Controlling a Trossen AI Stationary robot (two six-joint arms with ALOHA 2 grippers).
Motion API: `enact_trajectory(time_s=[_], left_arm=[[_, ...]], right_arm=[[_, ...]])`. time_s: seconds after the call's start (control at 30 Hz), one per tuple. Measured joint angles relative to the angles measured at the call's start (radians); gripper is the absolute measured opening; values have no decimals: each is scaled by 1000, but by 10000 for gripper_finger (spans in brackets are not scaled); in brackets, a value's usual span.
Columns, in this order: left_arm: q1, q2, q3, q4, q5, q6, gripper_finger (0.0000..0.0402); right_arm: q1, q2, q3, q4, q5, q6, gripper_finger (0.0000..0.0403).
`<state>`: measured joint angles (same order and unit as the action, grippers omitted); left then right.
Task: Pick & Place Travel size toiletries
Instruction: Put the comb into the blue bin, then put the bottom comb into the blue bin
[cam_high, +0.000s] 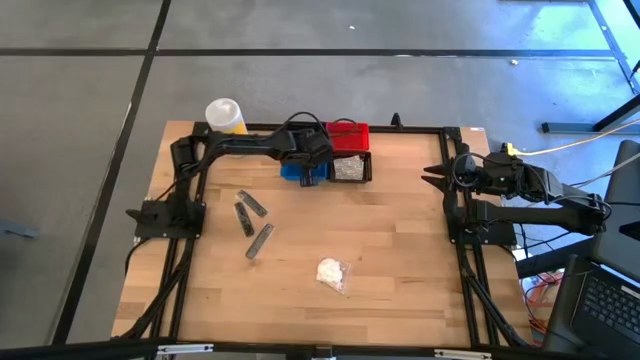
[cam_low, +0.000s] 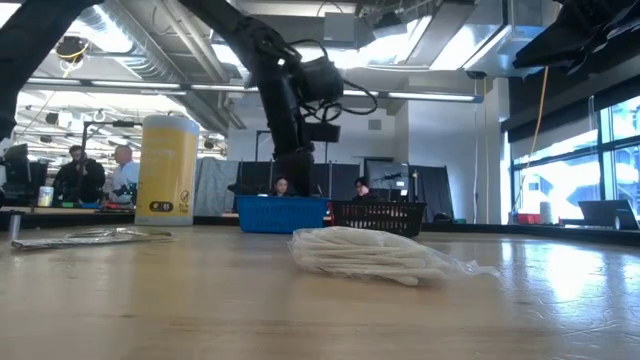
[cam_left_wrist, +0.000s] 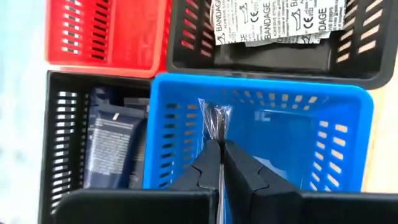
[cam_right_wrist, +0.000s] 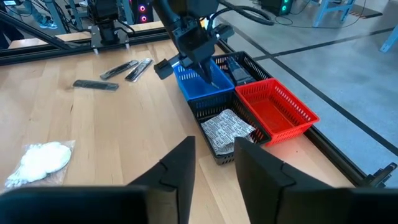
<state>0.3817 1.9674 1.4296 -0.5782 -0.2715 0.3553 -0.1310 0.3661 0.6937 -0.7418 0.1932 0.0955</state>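
My left gripper (cam_left_wrist: 219, 146) is shut on a clear crinkly packet (cam_left_wrist: 215, 119) and reaches down into the blue bin (cam_left_wrist: 292, 134) at the table's far middle. Beside it stand a red bin (cam_high: 348, 133), a black bin of bandage packets (cam_high: 351, 168) and a black bin holding a navy tube (cam_left_wrist: 111, 144). Three flat dark tubes (cam_high: 251, 203) (cam_high: 243, 219) (cam_high: 259, 241) lie flat on the wood left of centre. A white wad in clear wrap (cam_high: 333, 272) lies nearer the front. My right gripper (cam_right_wrist: 214, 167) hovers open at the right edge, touching nothing. My left gripper pinches the packet's near edge (cam_left_wrist: 215, 132) between its two fingertips, coming from above and slanting down toward the right. The thin packet sticks out past the tips, edge-on, inside the blue bin's walls; whether it touches the bin's floor, I cannot tell.
A tall yellow container with a white top (cam_high: 226, 115) stands at the far left corner. A black frame (cam_high: 180, 250) runs around the tabletop. Bare wood lies between the tubes, the wad and the right arm's base (cam_high: 480, 215). People sit in the room beyond the table (cam_low: 100, 170).
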Motion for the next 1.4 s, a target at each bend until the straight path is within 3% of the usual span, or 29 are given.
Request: enact_trajectory(time_s=[0.27, 0.5, 0.63, 1.0, 1.4], left_arm=[[0, 34, 0, 19, -117, 13, 38], [-17, 29, 20, 22, -111, 52, 114], [-31, 29, 35, 21, -109, 67, 134], [-90, -10, 37, -29, -182, 95, 132], [-150, -186, 38, -62, -295, 81, 136]], right_arm=[[0, 0, 0, 0, 0, 0, 104], [0, 0, 0, 0, 0, 0, 99], [0, 0, 0, 0, 0, 0, 98], [0, 0, 0, 0, 0, 0, 120], [0, 0, 0, 0, 0, 0, 143]])
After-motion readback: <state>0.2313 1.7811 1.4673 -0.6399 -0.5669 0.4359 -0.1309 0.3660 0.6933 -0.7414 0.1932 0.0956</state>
